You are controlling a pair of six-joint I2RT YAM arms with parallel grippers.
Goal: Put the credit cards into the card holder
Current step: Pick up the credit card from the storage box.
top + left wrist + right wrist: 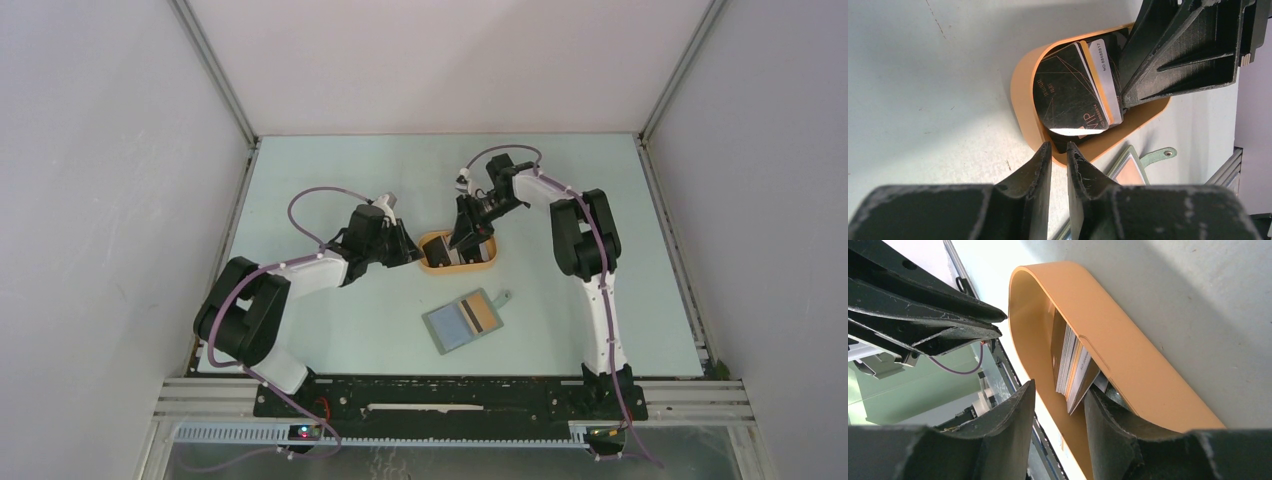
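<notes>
Several credit cards [1068, 90] stand on edge in a stack inside the orange oval tray [480, 268], black ones in front and a whitish one behind. My right gripper [1060, 388] reaches down into the tray, open. The card stack [1073, 365] sits between its fingers, with one finger behind the stack at the tray wall and the other apart from it. My left gripper [1058, 145] is at the tray's left end, its fingers nearly together astride the tray rim [1023, 100]. The card holder [455, 325] lies open on the table in front of the tray, with a tan striped card in it.
The holder's snap tab [1160, 154] points toward the right arm's side. The right arm's finger [1173, 55] reaches into the tray. Enclosure walls stand on three sides, and a metal rail runs along the near edge.
</notes>
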